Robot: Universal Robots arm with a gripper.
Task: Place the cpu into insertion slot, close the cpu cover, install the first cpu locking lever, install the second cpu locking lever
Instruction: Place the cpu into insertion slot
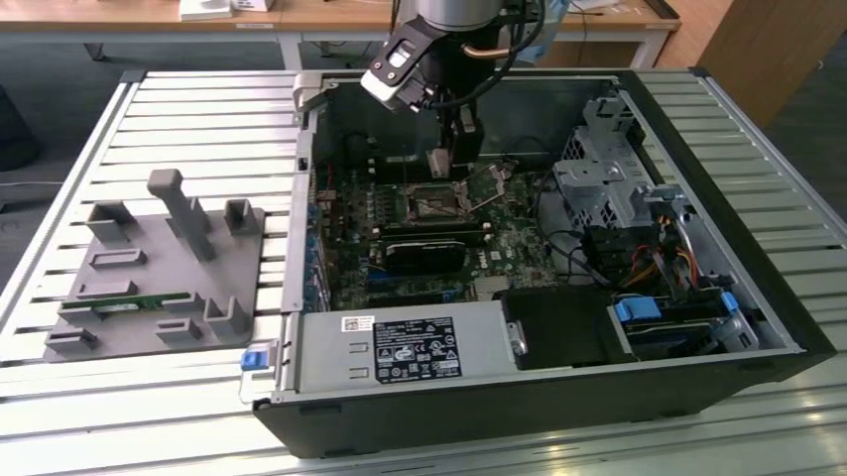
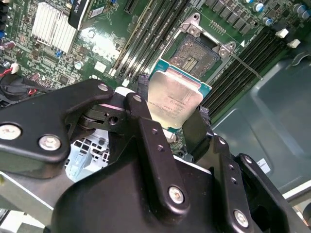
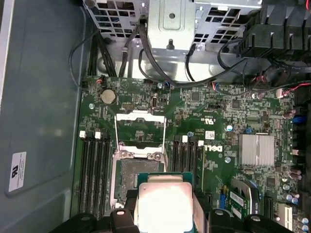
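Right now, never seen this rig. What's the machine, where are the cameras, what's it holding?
It is one robot arm reaching into an open computer case on a slatted table. The exterior view looks on from off the arm; both wrist views ride on the arm, looking at the green board. Its fingers grip the cpu, a flat metallic square, near the insertion slot, not yet in it. The cpu cover stands open. A grey fixture lies at the exterior view's left.

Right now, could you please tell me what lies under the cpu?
In the first wrist view the cpu, clamped by the fingers, hangs over the green motherboard beside the bare insertion slot; the cpu cover is swung open. The cpu hides whatever is directly beneath it.
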